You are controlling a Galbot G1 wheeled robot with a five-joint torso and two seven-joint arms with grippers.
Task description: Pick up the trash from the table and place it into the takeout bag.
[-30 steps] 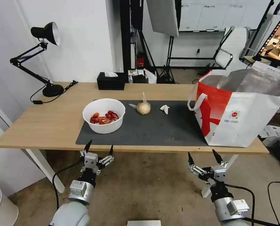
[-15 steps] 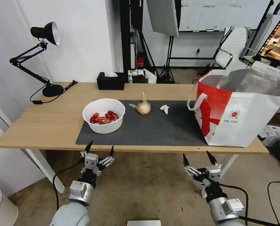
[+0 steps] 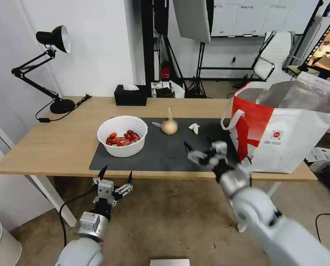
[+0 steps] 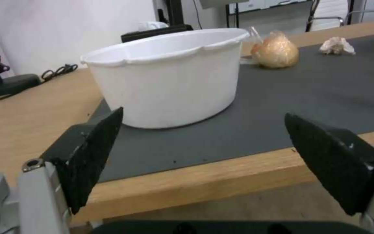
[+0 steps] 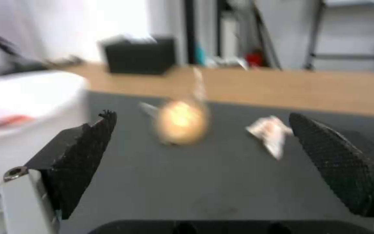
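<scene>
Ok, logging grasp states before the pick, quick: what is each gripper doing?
Left gripper: open, empty, in front of the table edge.
Right gripper: open, empty, over the mat.

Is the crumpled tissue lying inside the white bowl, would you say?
No, the tissue lies on the mat, apart from the bowl.

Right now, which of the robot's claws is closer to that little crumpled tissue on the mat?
The right gripper. It hovers open over the mat's near part, a short way in front of the crumpled tissue. The left gripper waits open just in front of the table's front edge, near the white bowl.
</scene>
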